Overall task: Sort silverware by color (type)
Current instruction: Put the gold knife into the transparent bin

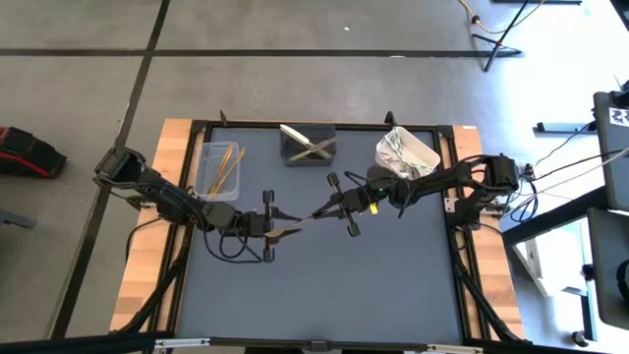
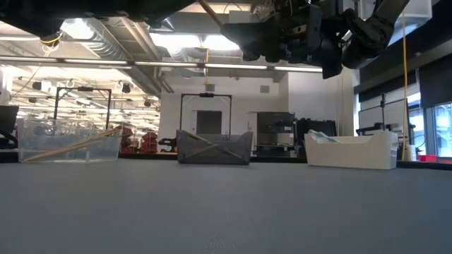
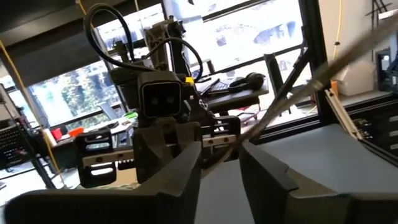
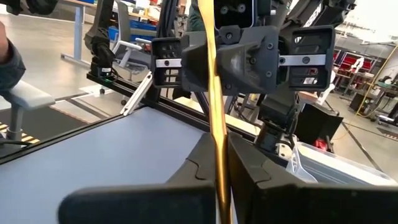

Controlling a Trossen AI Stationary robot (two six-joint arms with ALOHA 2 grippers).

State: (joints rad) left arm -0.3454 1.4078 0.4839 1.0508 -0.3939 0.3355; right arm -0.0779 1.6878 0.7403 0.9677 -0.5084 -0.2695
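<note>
- High view shows both arms meeting above the middle of the table point(image 1: 324, 285), in front of the dark grey tub point(image 1: 308, 146); a slim copper-gold utensil point(image 1: 303, 222) spans the gap between them.
- Right gripper point(image 1: 339, 206) sits just in front of the dark grey tub, fingers clenched on one end of the utensil; the right wrist view shows the gold strip point(image 4: 214, 112) pinched between its fingers point(image 4: 202, 163).
- Left gripper point(image 1: 278, 224) faces it on the clear tub's point(image 1: 216, 169) side, with the utensil's other end between its fingers point(image 3: 180, 171). They are part-way closed, and I cannot tell whether they press on it yet.
- This looks like a hand-over. To do it well, the left fingers should squeeze firmly before the right lets go, since a thin strip can slip or swing.
- Keep the utensil level and pull straight apart, so neither gripper twists it.
- Other gold pieces point(image 1: 228, 167) lie in the clear tub behind the left arm, so that is the likely drop spot. Pale pieces lie in the dark grey tub, silvery ones in the white tub point(image 1: 409, 152).
</note>
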